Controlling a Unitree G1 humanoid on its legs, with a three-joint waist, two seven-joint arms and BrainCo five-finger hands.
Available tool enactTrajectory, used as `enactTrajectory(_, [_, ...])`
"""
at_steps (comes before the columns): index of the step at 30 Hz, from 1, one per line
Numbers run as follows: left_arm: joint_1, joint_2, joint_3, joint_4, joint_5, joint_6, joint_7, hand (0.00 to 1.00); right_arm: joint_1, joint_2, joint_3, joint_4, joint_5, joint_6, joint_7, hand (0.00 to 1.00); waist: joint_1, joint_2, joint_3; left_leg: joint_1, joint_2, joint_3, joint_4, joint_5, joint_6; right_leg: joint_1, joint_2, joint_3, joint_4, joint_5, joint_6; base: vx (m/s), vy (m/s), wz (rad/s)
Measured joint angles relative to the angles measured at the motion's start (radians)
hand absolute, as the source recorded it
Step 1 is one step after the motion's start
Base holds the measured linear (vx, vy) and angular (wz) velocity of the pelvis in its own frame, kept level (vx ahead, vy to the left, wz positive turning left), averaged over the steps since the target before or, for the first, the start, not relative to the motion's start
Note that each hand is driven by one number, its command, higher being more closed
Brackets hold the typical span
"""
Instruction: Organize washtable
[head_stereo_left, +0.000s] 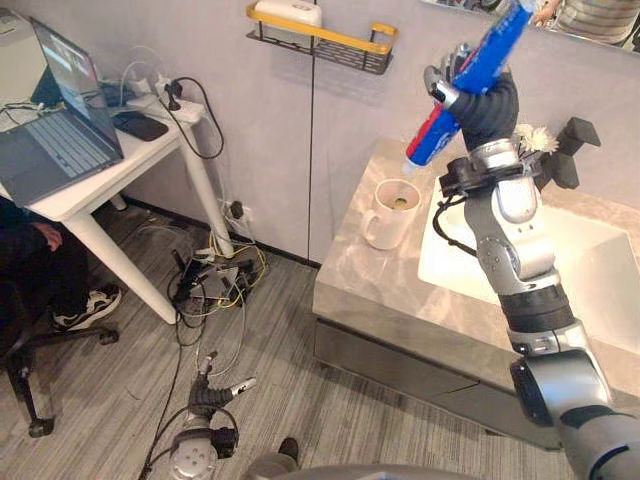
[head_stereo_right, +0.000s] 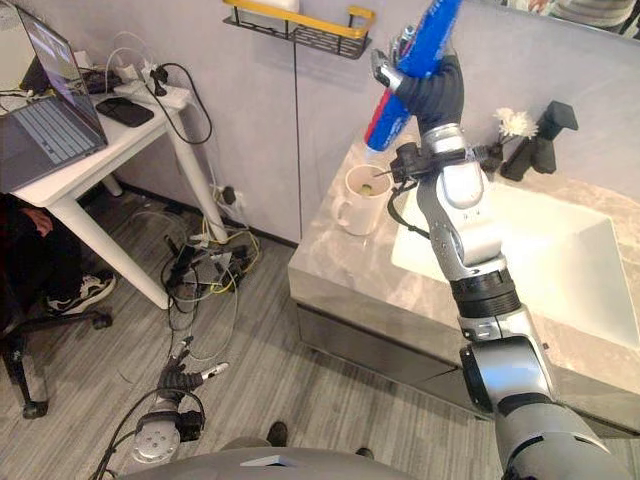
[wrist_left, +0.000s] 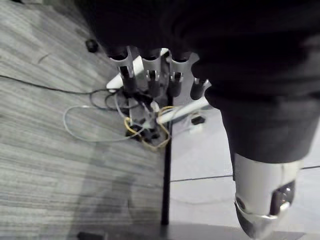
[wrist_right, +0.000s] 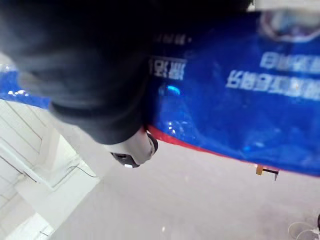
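Presently | right hand clenched round toothpaste tube, cap-down just over mug on washtable | tube not yet in mug, likely the step left | left hand slack-fingered, low by floor.

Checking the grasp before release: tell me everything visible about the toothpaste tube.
The toothpaste tube is glossy blue with a red band, white print and a white cap. It is tilted, cap end down, in the air over the white mug on the washtable, clear of it. The right hand holds it, fingers curled round its middle.
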Motion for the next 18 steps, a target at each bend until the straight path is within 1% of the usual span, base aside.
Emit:
enactTrajectory(1, [-0.004, -0.004, 0.009, 0.015, 0.0, 0.001, 0.001, 0.0, -0.015, -0.014, 0.009, 0.005, -0.003, 0.011, -0.001, 1.0, 0.002, -0.001, 0.003, -0.001, 0.0, -0.002, 0.001, 0.0, 0.0, 0.0, 0.0, -0.002, 0.0, 0.0, 0.0, -0.01, -0.006, 0.06])
enactTrajectory(2, [-0.005, -0.001, 0.008, 0.039, 0.0, 0.001, 0.003, 0.0, -0.029, -0.027, 0.017, 0.006, -0.035, 0.016, -0.008, 1.0, 0.004, -0.003, 0.006, -0.006, 0.0, -0.008, 0.005, 0.0, 0.0, 0.0, 0.0, -0.006, 0.0, 0.0, 0.0, -0.01, -0.009, 0.09])
enactTrajectory(3, [-0.004, 0.0, 0.008, 0.072, 0.0, 0.004, 0.003, 0.0, -0.043, -0.036, 0.03, 0.012, -0.066, 0.017, -0.011, 1.0, 0.005, -0.006, 0.009, -0.007, 0.0, -0.011, 0.006, 0.0, 0.0, 0.0, 0.001, -0.009, 0.0, 0.0, 0.0, 0.0, -0.008, 0.08])
enactTrajectory(6, [-0.007, 0.001, 0.007, 0.139, 0.001, 0.013, 0.003, 0.0, -0.061, -0.047, 0.05, 0.032, -0.108, 0.019, -0.013, 1.0, 0.008, -0.012, 0.013, -0.014, 0.001, -0.015, 0.013, 0.0, 0.0, -0.001, 0.001, -0.014, -0.001, 0.0, 0.0, -0.01, -0.005, 0.07])
enactTrajectory(10, [-0.011, 0.016, 0.009, 0.234, 0.002, 0.028, 0.004, 0.0, -0.066, -0.05, 0.052, 0.033, -0.117, 0.034, -0.024, 1.0, 0.01, -0.018, 0.017, -0.036, 0.001, -0.02, 0.026, 0.0, 0.0, -0.014, 0.001, -0.019, -0.003, 0.0, 0.0, -0.01, -0.002, 0.04])
enactTrajectory(12, [-0.012, 0.019, 0.014, 0.266, 0.003, 0.029, 0.005, 0.0, -0.067, -0.051, 0.052, 0.034, -0.118, 0.034, -0.029, 1.0, 0.01, -0.018, 0.022, -0.038, 0.001, -0.02, 0.029, 0.0, 0.0, -0.014, 0.001, -0.019, -0.003, 0.001, 0.0, 0.0, 0.0, 0.0])
enactTrajectory(14, [-0.031, 0.019, 0.02, 0.328, 0.004, 0.031, 0.005, 0.0, -0.073, -0.058, 0.051, 0.036, -0.147, 0.034, -0.031, 1.0, 0.01, -0.017, 0.037, -0.039, 0.002, -0.02, 0.033, 0.0, 0.0, -0.015, 0.001, -0.019, -0.003, 0.001, 0.001, 0.0, 0.0, 0.0])
enactTrajectory(18, [-0.041, 0.018, 0.039, 0.404, 0.012, 0.041, 0.004, 0.0, -0.074, -0.058, 0.052, 0.041, -0.149, 0.038, -0.031, 1.0, 0.009, -0.016, 0.042, -0.041, 0.003, -0.018, 0.033, 0.0, 0.0, -0.017, 0.001, -0.018, -0.003, 0.001, 0.001, 0.0, 0.0, 0.0])
